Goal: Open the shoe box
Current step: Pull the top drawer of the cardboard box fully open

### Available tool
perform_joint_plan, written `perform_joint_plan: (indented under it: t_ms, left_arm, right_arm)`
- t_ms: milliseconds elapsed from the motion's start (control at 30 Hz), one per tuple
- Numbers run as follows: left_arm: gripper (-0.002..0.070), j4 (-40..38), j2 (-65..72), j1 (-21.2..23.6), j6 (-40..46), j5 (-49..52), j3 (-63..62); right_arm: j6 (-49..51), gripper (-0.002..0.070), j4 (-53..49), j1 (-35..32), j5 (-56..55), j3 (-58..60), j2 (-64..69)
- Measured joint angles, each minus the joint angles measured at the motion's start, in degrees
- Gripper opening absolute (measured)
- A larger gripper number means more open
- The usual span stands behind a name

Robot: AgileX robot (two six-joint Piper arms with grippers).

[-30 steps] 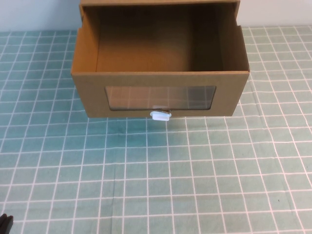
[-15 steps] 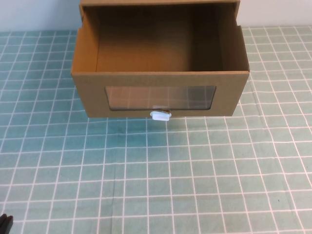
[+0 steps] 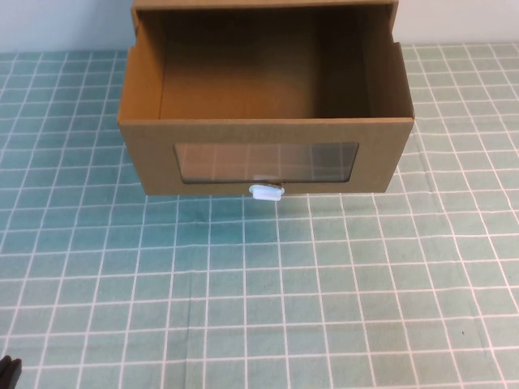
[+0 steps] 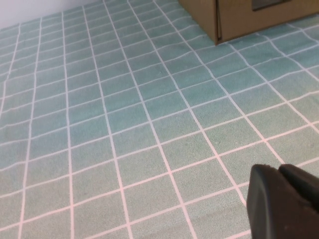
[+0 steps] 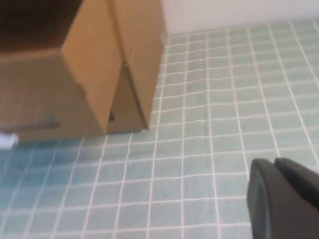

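The left gripper [image 4: 278, 172] hangs low over the desk [image 4: 124, 124] at the near left, fingers pressed together on nothing. The shoe box [image 3: 268, 134] sits far middle, its windowed drawer [image 3: 150, 158] slid well out toward the robot, white tab [image 3: 266, 192] in front. The right gripper [image 5: 274, 164] hovers off the box's right, fingers closed and empty. A further tug might pull the drawer clear of its sleeve [image 5: 139, 59]. A careless arm sweep could shove it back.

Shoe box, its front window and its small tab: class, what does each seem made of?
Shoe box: matte brown cardboard, raw cut edges. Window: probably clear plastic film; grid shows through. Tab: pale, smooth, likely plastic. Left gripper and right gripper hang over the checked cloth, clear of the box.
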Motion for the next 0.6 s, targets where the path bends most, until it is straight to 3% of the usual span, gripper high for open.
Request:
perform_joint_plan:
  t_ms: [167,400,500,600]
  left_arm:
    - [-0.0005,0.0,0.0,0.0,0.0,0.0,0.0]
    - [-0.0005,0.0,0.0,0.0,0.0,0.0,0.0]
    - [-0.0005,0.0,0.0,0.0,0.0,0.0,0.0]
    - [-0.0005,0.0,0.0,0.0,0.0,0.0,0.0]
  right_arm:
    - [1.0,-0.0013,10.3,-11.2,-1.0,0.0,-0.8]
    - [-0.1,-0.0013,12.9,-13.5,-5.2,0.9,-1.6]
    - [-6.9,-0.0014,15.2,-14.2,-11.0,3.7,-4.1]
    - [-22.4,-0.0014,24.4,-16.5,-16.8,7.5,-6.8]
